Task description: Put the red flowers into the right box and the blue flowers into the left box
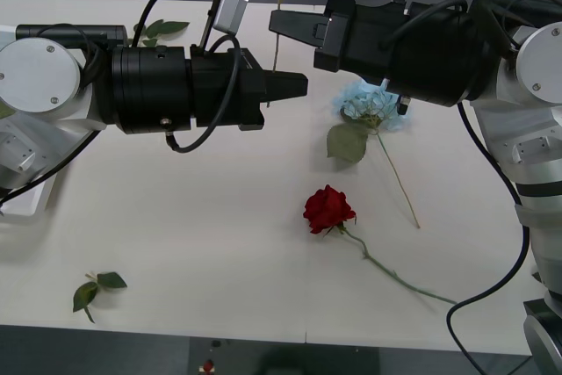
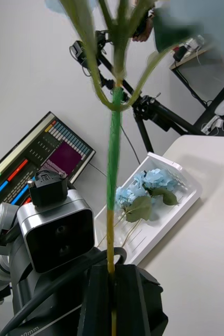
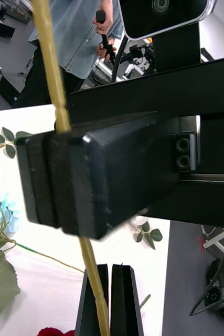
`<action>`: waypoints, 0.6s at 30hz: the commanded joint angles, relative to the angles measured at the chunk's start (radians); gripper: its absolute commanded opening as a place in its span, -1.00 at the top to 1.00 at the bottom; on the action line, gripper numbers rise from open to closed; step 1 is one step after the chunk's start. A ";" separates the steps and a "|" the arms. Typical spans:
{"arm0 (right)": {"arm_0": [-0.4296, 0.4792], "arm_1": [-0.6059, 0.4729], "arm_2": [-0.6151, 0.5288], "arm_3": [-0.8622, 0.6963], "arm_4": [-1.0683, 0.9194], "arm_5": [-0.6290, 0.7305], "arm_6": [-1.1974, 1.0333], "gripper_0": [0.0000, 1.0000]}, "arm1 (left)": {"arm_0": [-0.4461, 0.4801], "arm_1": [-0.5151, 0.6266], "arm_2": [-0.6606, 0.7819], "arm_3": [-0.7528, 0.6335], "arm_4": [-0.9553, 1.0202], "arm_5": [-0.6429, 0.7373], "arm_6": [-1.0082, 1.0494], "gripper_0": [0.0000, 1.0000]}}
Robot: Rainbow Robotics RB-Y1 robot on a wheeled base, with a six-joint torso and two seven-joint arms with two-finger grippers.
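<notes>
Both black hands meet above the white surface on one upright stem: the right hand is clamped on it, and the left hand is closed on it lower down. Blue flowers already lie in the left box, but I judge the job unfinished, since a red rose and another blue flower lie loose. Behind are a monitor and a tripod.
</notes>
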 commanded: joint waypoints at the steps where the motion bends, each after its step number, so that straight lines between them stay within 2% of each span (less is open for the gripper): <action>1: -0.024 0.014 0.003 -0.034 -0.009 -0.004 -0.003 -0.79 | -0.020 0.000 0.019 -0.013 0.010 -0.010 0.057 1.00; 2: -0.024 0.014 0.003 -0.034 -0.009 -0.004 -0.003 -1.00 | -0.020 0.002 0.019 -0.013 0.010 -0.010 0.057 1.00; 6: -0.024 0.014 0.003 -0.034 -0.009 -0.004 -0.003 -1.00 | -0.020 0.043 0.019 -0.018 0.038 -0.010 0.055 1.00; 10: -0.024 0.014 0.003 -0.034 -0.009 -0.004 -0.003 -1.00 | 0.006 0.138 0.031 -0.041 0.136 -0.010 0.049 1.00; 16: -0.024 0.014 0.003 -0.034 -0.009 -0.004 -0.003 -1.00 | 0.129 0.322 0.152 -0.092 0.236 -0.007 0.046 1.00; 18: -0.024 0.014 0.003 -0.034 -0.009 -0.004 -0.003 -1.00 | 0.202 0.385 0.224 -0.093 0.267 -0.006 0.046 1.00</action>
